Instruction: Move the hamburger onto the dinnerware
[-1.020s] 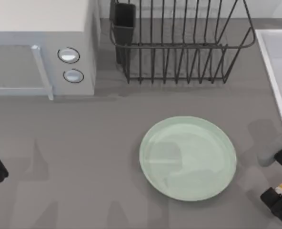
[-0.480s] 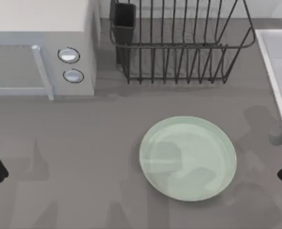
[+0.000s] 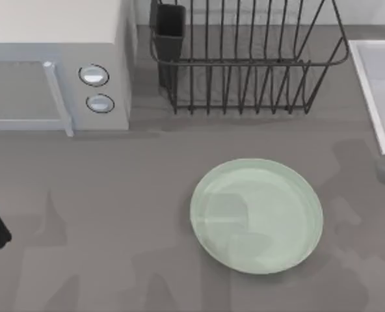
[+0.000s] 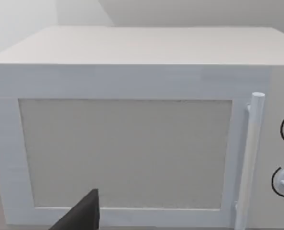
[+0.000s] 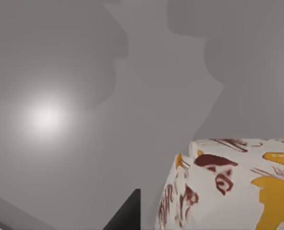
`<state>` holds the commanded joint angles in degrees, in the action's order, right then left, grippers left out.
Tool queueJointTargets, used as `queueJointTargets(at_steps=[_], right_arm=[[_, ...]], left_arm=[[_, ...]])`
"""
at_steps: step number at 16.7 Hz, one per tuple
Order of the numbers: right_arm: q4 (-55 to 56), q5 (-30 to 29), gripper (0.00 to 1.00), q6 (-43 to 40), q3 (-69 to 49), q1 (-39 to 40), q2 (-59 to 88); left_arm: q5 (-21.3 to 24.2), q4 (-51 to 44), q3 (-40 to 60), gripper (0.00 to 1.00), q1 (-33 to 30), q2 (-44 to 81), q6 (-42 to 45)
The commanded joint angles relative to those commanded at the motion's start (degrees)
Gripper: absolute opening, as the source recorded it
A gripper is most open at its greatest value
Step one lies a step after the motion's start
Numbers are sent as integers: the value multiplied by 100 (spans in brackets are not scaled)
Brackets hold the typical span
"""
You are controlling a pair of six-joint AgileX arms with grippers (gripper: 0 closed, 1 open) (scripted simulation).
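- Right hand [image 5: 132, 211] off the desk's right edge, grip around the hamburger [image 5: 233, 184]; opening cannot be told.
- Dinnerware [image 3: 257, 216] bare, right of desk [image 3: 114, 214] centre.
- Left arm parked at left edge.

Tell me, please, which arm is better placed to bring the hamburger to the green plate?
The right. Its wrist view shows the hamburger close under it, and the arm stands at the table's right edge beside the plate. The left arm is parked at the far left, facing the microwave.
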<state>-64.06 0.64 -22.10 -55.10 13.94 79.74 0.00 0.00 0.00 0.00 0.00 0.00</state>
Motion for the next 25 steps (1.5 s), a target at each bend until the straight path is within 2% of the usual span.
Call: queueJointTargets(at_steps=[3, 6, 9, 14, 17, 20, 25], right_arm=[[-39, -8, 0, 203, -189, 108, 183], [-135, -32, 0, 937, -781, 432, 766], [-234, -65, 0, 2129, -1563, 880, 1562], [-339, -119, 0, 4572, -2919, 1721, 2927], [-300, -155, 0, 5587, -3562, 2118, 3487], [-237, -180, 0, 6053, -3884, 2316, 3728], [-235, -171, 0, 6085, -3886, 2301, 3718]], left_arm=[[0, 0, 0, 100, 0, 0, 0], [0, 0, 0, 100, 0, 0, 0], [0, 0, 0, 100, 0, 0, 0], [0, 0, 0, 100, 0, 0, 0], [0, 0, 0, 100, 0, 0, 0], [0, 0, 0, 100, 0, 0, 0], [0, 0, 0, 100, 0, 0, 0]])
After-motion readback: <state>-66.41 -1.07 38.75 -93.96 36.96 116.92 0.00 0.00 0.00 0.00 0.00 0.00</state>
